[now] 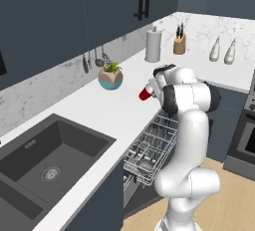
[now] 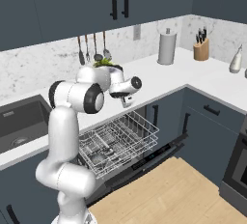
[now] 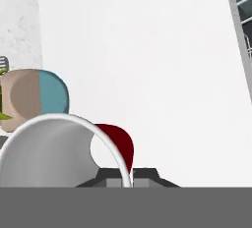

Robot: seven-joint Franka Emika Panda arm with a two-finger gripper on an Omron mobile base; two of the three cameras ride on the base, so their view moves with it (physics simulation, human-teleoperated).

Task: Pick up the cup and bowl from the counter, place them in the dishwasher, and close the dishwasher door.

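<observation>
Cup (image 3: 64, 153) rim right at the lens, gripper (image 3: 127, 177) pinching its wall; held above surface (image 3: 147, 74) beside plant pot (image 3: 37, 99). Cup pickup in hand; next carry to dishwasher rack (image 1: 152, 148)

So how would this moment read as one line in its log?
gripper: shut on rim of small red tapered cup | cup: over white marble counter | dishwasher's white wire rack: pulled out | door: down

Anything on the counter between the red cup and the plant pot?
No. In the left base view, bare white counter separates the cup from the plant pot. The gripper is shut on the cup's rim.
</observation>
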